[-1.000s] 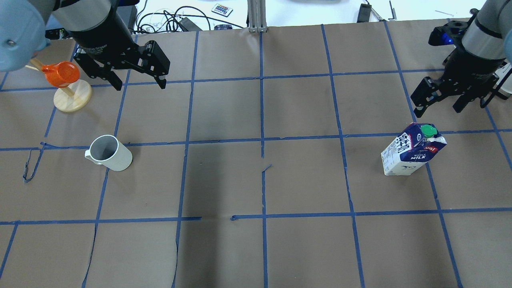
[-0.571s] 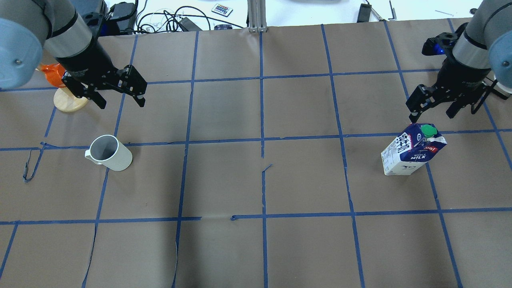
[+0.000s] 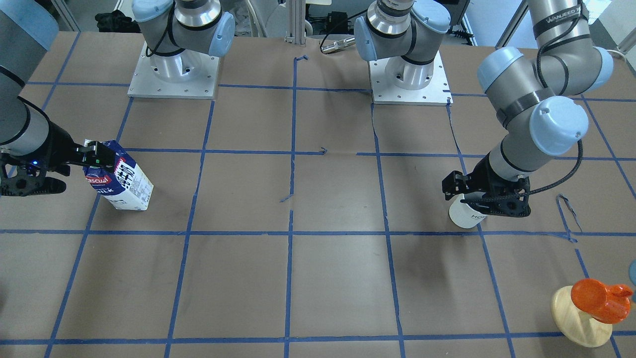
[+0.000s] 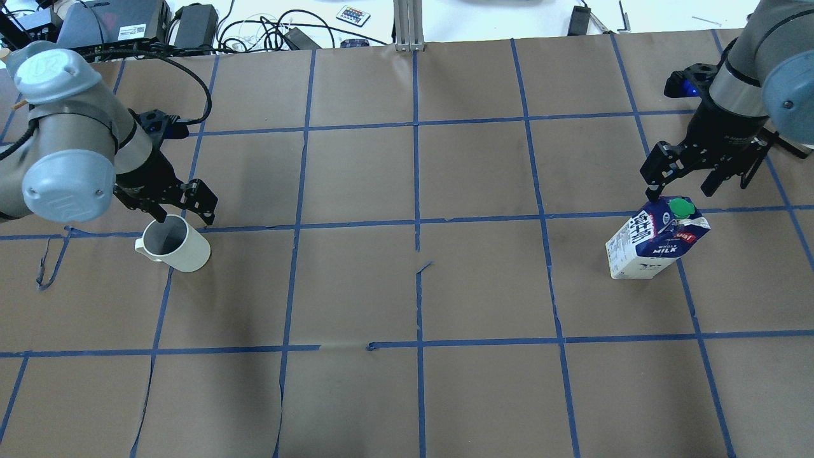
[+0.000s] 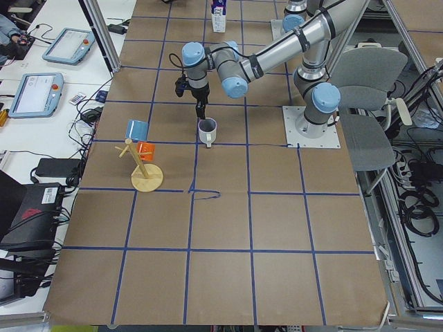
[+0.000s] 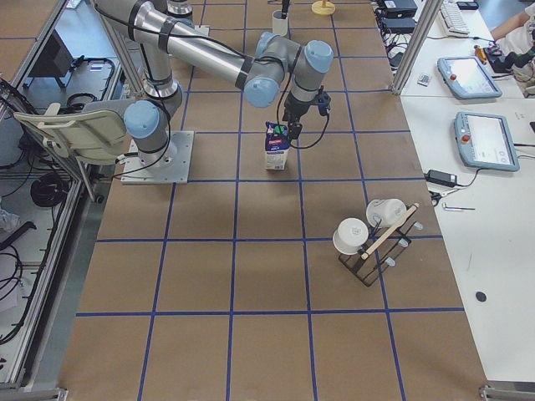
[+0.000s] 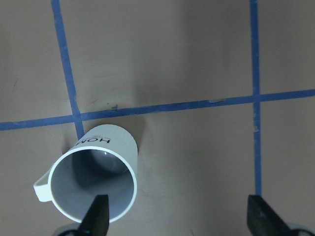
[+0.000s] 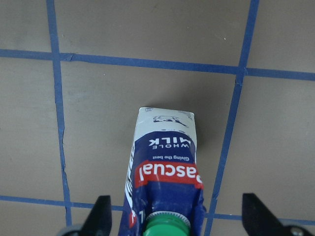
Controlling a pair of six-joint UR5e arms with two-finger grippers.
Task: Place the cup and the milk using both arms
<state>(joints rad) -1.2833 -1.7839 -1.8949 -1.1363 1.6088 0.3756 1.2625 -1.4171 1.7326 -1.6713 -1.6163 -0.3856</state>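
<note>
The white cup (image 4: 172,245) stands upright on the left of the table, handle to the view's left; it also shows in the left wrist view (image 7: 93,182). My left gripper (image 4: 184,219) is open just above it, with one finger (image 7: 98,216) over the rim and the other well off to the side. The blue and white milk (image 4: 655,245) stands on the right, green cap up. My right gripper (image 4: 678,191) is open just over its top. In the right wrist view the milk (image 8: 165,172) lies between the two fingers.
A wooden stand with an orange cup (image 3: 589,311) is at the table's far left corner, hidden behind my left arm in the overhead view. A rack with white cups (image 6: 372,238) stands beyond the milk. Cables (image 4: 267,32) lie past the far edge.
Both arms came nearer and lower: the left gripper moved from beside the wooden stand to over the cup, the right one down to the milk's top. Both stayed open.
</note>
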